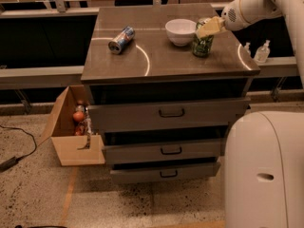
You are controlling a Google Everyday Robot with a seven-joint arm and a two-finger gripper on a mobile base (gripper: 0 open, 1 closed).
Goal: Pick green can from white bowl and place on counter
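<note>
The green can stands upright on the counter, just right of the white bowl, which holds nothing I can see. My gripper comes in from the upper right and sits at the can's top, covering part of its lid. The can's base rests on the counter near the right edge.
A blue, red and silver can lies on its side at the counter's left. The three drawers stand slightly out. An open cardboard box with items sits on the floor to the left. Two small bottles stand on a ledge at right. My white base fills the lower right.
</note>
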